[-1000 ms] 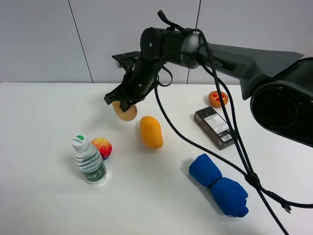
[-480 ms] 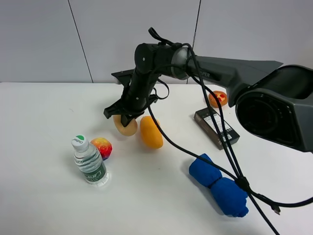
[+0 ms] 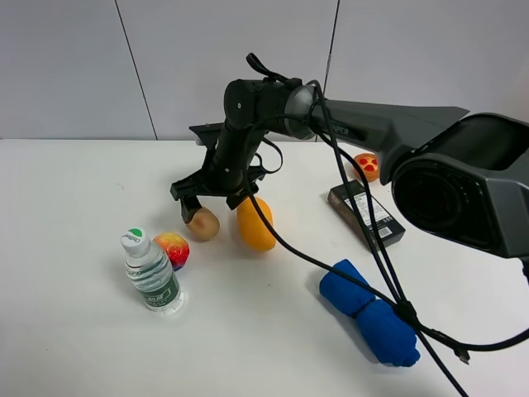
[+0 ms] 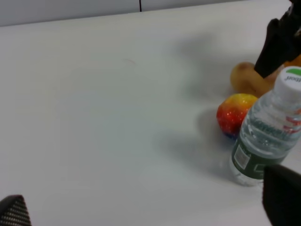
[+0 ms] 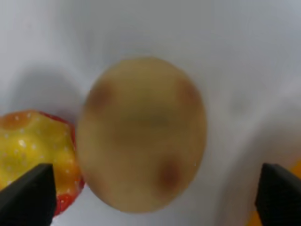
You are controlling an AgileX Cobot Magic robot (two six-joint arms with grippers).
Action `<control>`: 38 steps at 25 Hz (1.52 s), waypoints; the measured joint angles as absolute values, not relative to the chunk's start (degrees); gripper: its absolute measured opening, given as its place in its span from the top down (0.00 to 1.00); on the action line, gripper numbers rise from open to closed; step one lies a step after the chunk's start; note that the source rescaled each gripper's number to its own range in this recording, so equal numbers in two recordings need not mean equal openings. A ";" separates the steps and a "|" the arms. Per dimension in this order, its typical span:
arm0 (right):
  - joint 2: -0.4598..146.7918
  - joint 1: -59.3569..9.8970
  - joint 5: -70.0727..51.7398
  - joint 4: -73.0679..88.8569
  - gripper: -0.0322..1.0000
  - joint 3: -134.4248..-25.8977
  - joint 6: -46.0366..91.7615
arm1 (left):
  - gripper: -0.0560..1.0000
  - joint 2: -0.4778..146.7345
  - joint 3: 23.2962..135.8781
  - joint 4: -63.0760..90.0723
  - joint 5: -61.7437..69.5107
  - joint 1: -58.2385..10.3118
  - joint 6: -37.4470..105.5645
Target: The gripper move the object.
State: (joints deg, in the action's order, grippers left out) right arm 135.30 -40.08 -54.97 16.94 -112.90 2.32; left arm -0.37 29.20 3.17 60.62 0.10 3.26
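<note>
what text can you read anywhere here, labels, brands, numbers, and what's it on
Nothing can be read for certain.
Water bottle, label and cap: print too blurred to read in either view.
Dark box, white sticker: print too small to read.
Right arm, pale lettering: too faint to read.

1. The right arm (image 3: 372,120) reaches in from the right of the exterior view to left of centre, its long dark link nearly level
2. Black cables (image 3: 364,240) trail beneath it
3. Its wrist (image 3: 248,107) bends steeply down, so the right gripper (image 3: 209,198) hangs low, pointing downward
4. That gripper's fingers (image 5: 26,195) stand spread wide apart, clamping nothing
5. The left gripper (image 4: 146,205) shows only two dark fingertips (image 4: 282,197), set far apart
</note>
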 joint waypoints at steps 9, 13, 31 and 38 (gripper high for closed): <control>119.60 -38.85 -52.92 7.71 0.14 -112.90 0.00 | 0.00 -0.37 29.20 3.17 60.62 0.10 3.26; 109.84 -36.28 -53.91 -1.26 0.14 -112.90 -3.57 | 0.00 -0.37 29.20 3.17 60.62 0.10 3.26; 52.22 -5.80 -60.92 -17.36 0.15 -75.46 -9.96 | 0.00 -0.37 29.20 3.17 60.62 0.10 3.26; 21.95 2.76 -60.66 -10.22 0.15 -49.13 -6.11 | 0.00 -0.37 29.20 3.17 60.62 0.10 3.26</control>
